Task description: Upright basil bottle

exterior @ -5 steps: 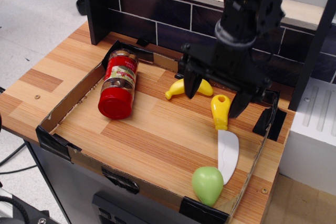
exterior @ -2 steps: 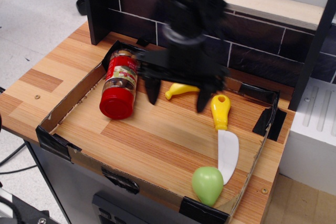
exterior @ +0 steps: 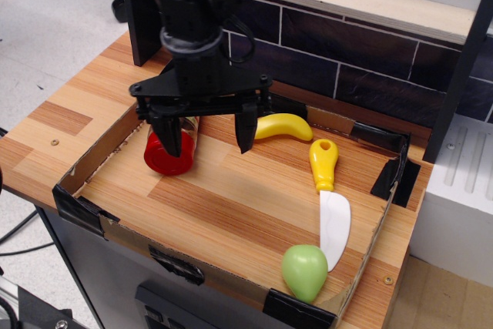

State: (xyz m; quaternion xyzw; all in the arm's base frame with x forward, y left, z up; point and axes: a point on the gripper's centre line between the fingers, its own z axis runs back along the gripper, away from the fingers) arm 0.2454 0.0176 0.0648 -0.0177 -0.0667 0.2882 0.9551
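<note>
Gripper (exterior: 206, 135) hung over left part of cardboard tray (exterior: 92, 159), fingers (exterior: 245, 129) spread wide, nothing held. Basil bottle (exterior: 171, 153) lay on side on tray floor, red cap toward camera, mostly hidden behind left finger; contact unclear. Toy banana (exterior: 283, 125) just right of gripper, apart.

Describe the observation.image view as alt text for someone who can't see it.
A black robot gripper, fingers spread open, hangs over a red-capped basil bottle lying on its side in a shallow cardboard tray. Also in the tray: a toy banana, a yellow-handled toy knife and a green pear.
</note>
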